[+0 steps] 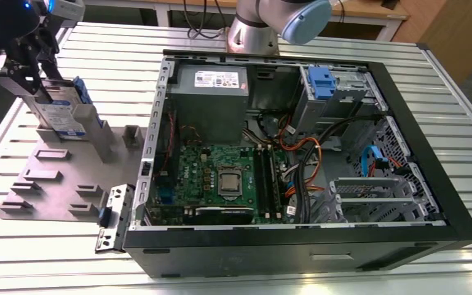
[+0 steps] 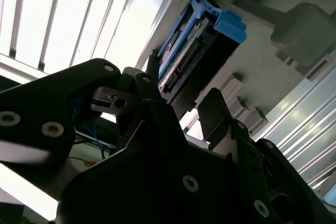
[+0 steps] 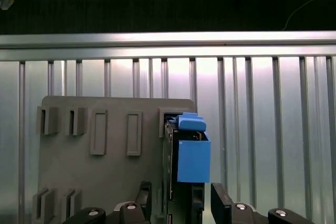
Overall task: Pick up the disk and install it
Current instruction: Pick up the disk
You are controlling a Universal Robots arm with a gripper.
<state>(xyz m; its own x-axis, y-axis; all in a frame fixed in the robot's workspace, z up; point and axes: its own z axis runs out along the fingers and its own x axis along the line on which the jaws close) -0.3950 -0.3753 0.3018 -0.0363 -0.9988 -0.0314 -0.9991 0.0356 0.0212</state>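
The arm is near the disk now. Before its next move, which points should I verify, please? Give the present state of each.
1. The gripper is lined up with the disk: ok, jaws on either side of it.
2. Jaws shut on the disk: not ok, a gap shows beside it in the first wrist view.
3. Disk standing on edge in the holder: ok.
4. The case is open: ok.
5. The bay is free for the disk: cannot tell.

The disk (image 3: 193, 158), at its end nearest the claw (image 3: 181, 190), is cut by the picture's edge; grip unclear.
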